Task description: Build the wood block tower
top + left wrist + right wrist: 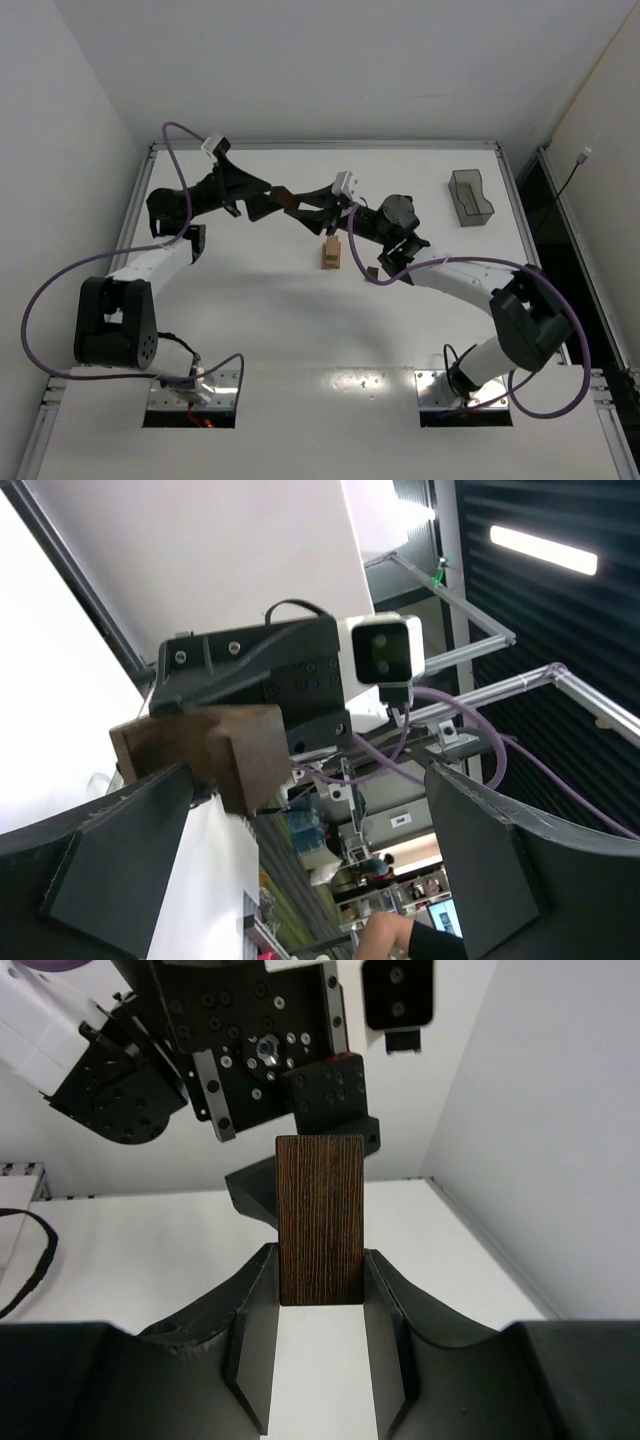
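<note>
Tower (331,252): a short stack of tan wood blocks, standing on the tabletop (300,340) near its middle, just nearer the arm bases than the right arm's wrist and apart from both arms. One dark brown block (320,1218), an oblong with visible grain, is held off the tabletop. It lies roughly level between the right fingers (250,1310), which are closed against its two long sides near one end. Most of its length projects beyond their tips. The left fingers (110,880) are spread wide and grip nothing. In the left wrist view the block (205,750) appears just beside one of them, and whether it touches that finger cannot be told. From overhead the block (283,196) lies above the far half of the tabletop, between the two wrists, with the left arm reaching in from the left and the right arm from the right. A translucent grey bin (470,197) sits well apart, toward the far right corner.
</note>
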Robot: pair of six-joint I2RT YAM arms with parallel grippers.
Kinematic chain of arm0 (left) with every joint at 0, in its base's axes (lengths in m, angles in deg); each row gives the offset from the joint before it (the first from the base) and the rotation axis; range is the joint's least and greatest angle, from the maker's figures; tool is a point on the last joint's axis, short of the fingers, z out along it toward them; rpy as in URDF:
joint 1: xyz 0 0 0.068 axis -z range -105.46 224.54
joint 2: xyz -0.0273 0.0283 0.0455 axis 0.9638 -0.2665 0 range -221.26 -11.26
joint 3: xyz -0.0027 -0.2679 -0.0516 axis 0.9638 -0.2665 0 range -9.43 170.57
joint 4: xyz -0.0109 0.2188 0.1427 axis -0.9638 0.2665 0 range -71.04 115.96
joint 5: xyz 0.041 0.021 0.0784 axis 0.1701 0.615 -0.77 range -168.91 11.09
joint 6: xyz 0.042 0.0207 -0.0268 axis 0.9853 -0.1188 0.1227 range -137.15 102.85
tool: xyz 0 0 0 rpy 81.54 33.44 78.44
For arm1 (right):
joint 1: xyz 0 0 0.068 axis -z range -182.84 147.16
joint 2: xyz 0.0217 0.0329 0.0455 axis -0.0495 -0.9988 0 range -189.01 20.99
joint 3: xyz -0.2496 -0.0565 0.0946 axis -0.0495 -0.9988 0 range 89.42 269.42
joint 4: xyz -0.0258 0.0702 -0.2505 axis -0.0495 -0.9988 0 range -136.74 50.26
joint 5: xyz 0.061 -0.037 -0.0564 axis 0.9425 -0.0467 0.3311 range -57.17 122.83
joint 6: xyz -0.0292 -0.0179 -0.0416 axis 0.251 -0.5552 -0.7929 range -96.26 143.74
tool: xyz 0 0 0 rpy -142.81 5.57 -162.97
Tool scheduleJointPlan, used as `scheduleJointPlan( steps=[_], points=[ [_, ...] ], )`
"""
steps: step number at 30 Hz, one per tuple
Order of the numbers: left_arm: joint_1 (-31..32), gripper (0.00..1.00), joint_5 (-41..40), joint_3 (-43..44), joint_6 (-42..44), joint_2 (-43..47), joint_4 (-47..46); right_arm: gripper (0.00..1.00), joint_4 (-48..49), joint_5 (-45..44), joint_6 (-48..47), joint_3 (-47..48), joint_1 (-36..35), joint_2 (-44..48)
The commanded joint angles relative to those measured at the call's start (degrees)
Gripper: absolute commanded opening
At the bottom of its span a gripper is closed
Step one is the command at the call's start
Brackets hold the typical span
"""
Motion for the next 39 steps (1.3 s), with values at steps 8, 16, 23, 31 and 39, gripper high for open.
scheduleJointPlan(
  steps=[8, 16, 23, 31, 39],
  points=[
    [-8.58, 1.00, -5.92, 1.64, 42.62, 16.60, 45.32, 0.00, -55.28, -19.01, 4.69, 13.20, 0.40, 11.19],
    [-5.15, 1.00, -50.05, 12.68, 82.45, 18.30, 97.56, 0.00, -78.49, -28.96, 20.91, 17.16, 3.38, 11.11],
    [-2.96, 1.00, -68.36, 10.05, 81.14, 22.23, 99.96, 0.00, -88.63, -38.10, 38.94, 22.51, 3.30, 5.49],
    [-1.46, 1.00, -74.69, 8.90, 81.49, 21.73, 99.95, 0.00, -94.18, -46.09, 42.40, 36.75, -0.30, -7.69],
    [-1.46, 1.00, -73.11, 5.30, 80.97, 23.57, 98.45, 0.00, -92.16, -56.46, 41.17, 37.74, -6.10, -12.62]
  ],
)
